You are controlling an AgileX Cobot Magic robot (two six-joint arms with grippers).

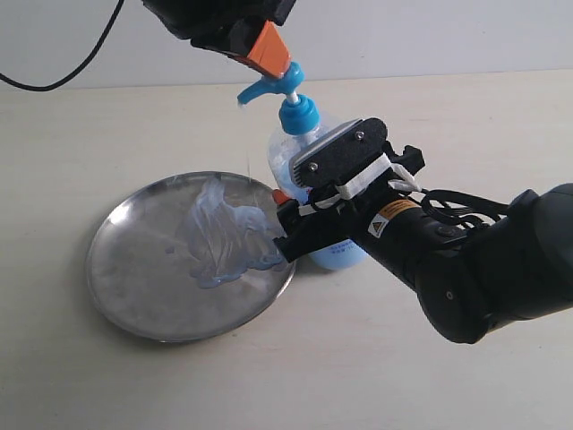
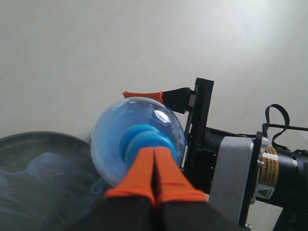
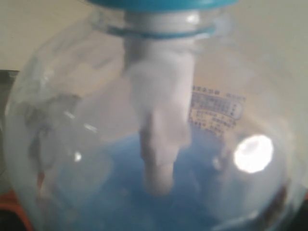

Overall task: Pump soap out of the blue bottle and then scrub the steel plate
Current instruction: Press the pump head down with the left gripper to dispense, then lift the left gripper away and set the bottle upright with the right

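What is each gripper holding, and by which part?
The right gripper clasps the blue bottle around its body. The left gripper, shut, holds nothing; it only touches the pump head.

1. The right fingers [image 1: 336, 152] hide the middle of the blue bottle [image 1: 285, 154].
2. The left arm [image 1: 215, 22] runs off the top edge.
3. The steel plate [image 2: 29, 140] is partly hidden at its edge by the right gripper.
4. The label print [image 3: 214, 108] is too blurred to read.
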